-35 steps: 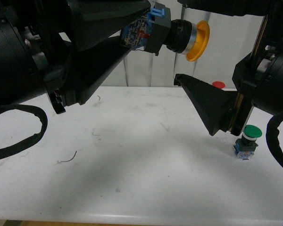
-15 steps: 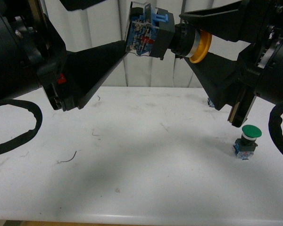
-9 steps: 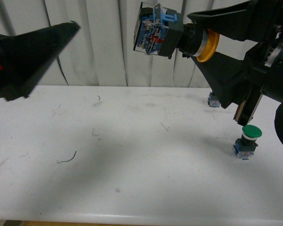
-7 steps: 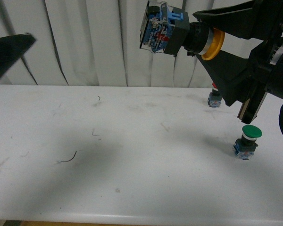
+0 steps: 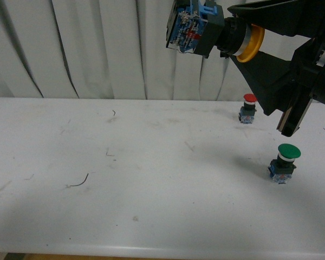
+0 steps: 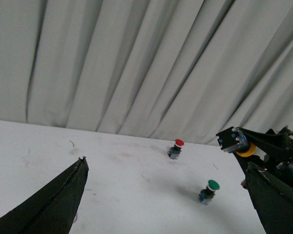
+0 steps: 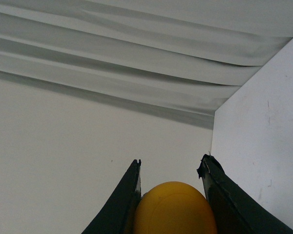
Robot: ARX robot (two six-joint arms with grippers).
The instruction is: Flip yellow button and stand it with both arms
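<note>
High above the table [image 5: 151, 206], the right gripper [image 5: 235, 32] clamps the yellow button [image 5: 208, 30] by its cap, base sideways, apparently for turning upright; the left gripper [image 6: 166, 163] gapes wide, empty.

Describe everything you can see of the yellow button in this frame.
The yellow button hangs sideways, high above the white table. The right gripper clamps it at the yellow cap; the silver collar, black neck and blocky black-and-blue base stick out toward the robot's left. Nothing else touches it.
</note>
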